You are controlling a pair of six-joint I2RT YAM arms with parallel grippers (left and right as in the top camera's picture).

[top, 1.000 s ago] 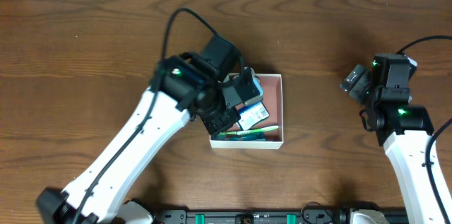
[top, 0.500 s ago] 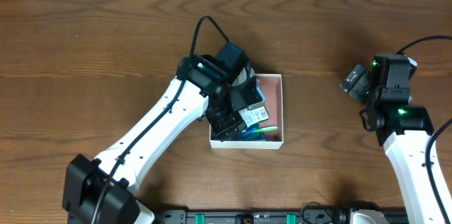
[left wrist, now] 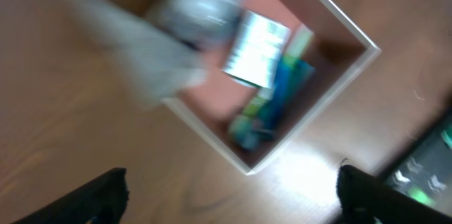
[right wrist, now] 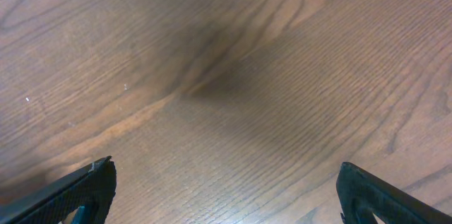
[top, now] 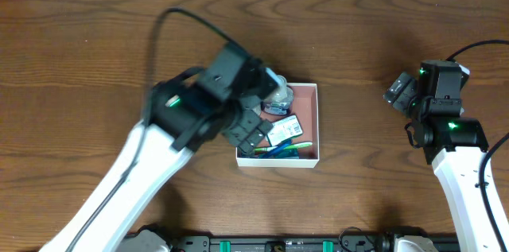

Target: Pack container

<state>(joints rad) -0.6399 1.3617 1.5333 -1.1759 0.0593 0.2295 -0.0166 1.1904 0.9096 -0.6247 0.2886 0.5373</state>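
The container (top: 318,129), a shallow white-walled box with a pinkish floor, sits mid-table. Inside lie a small clear bottle (top: 278,93), a silvery packet (top: 285,131) and green and blue tubes (top: 282,149). My left arm (top: 211,101) hangs over the box's left edge. In the blurred left wrist view the container (left wrist: 340,25) is below and ahead of the left gripper (left wrist: 236,199), whose jaws stand wide open and empty over the wood beside the box's near corner. The right gripper (right wrist: 233,196) is open over bare wood, far right of the box.
The right arm (top: 445,117) stands at the table's right side. Dark wood tabletop (top: 95,37) surrounds the box. A black rail (top: 286,244) with green marks runs along the front edge.
The left gripper has opened and let go of a whitish cone-shaped thing, which is now at the container's back left. The left arm has risen a little. The right arm has not moved.
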